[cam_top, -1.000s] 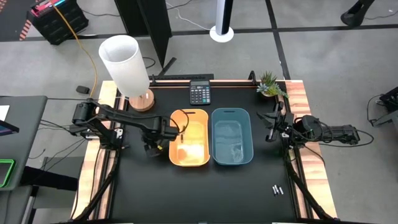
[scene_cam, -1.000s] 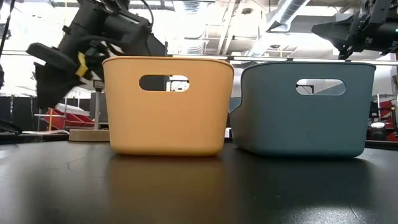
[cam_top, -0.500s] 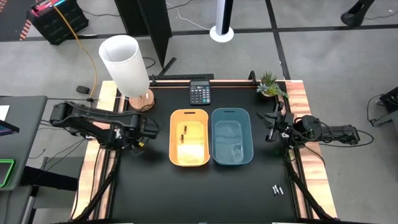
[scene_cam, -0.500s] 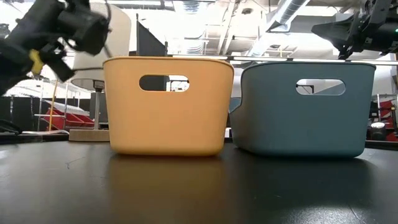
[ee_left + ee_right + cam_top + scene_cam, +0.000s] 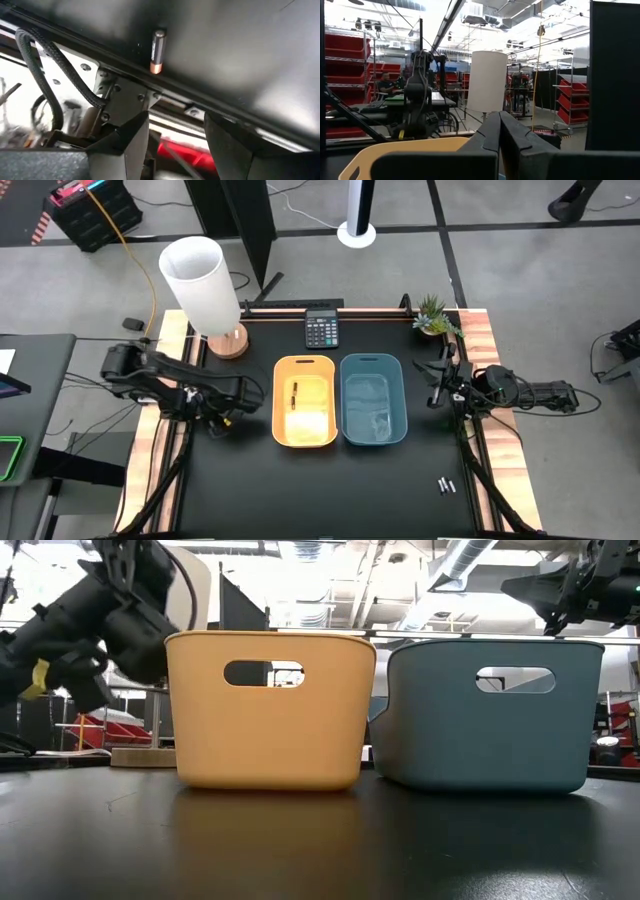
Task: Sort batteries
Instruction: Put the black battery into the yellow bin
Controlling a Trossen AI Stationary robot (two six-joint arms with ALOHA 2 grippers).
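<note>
Black matting is covering the bench, with an orange bin and a blue bin sitting side by side at its middle, a calculator at the far edge, a small plant at the far right corner and a white lamp at the far left corner.

Two dark batteries are lying in the orange bin. Three more batteries are lying close together near the right edge, toward the near corner. Another battery, dark with a copper end, is lying at the bench's left edge.

The left gripper is hovering over the left edge beside the orange bin, its fingers spread apart and holding nothing. The right gripper is waiting at the right edge past the blue bin, fingers pressed together and holding nothing.

To pick well, I judge the left gripper should be squaring its fingers across the battery's length, since that cylinder could be rolling off the edge if nudged.

Only the left wrist view is revealing that edge battery; the high view is not showing it. Only the high view is showing the bin's contents and the three by the right edge; the low view is showing just the bins' outer walls.
</note>
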